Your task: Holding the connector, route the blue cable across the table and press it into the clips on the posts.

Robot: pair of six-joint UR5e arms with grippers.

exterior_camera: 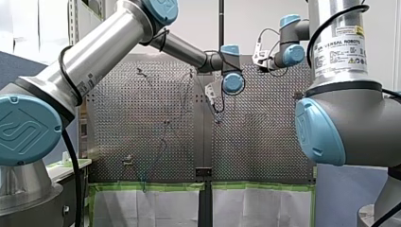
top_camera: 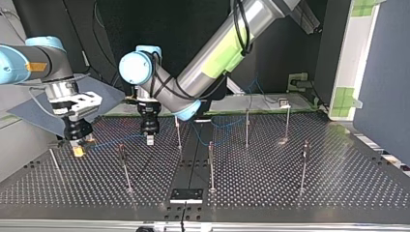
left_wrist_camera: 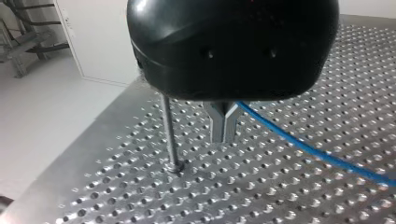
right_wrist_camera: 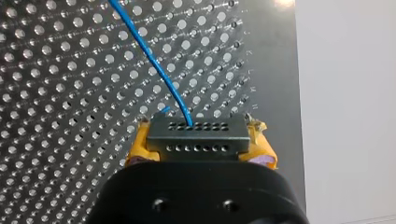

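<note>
Plainly my right gripper pinches the connector; my left gripper looks pressed together, blue cable half-hidden behind.

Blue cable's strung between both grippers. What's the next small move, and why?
Probably lower the span toward the post between them. My right gripper holds the connector, and the blue cable runs across to my left gripper, passing near that post's top but not visibly clipped.
</note>
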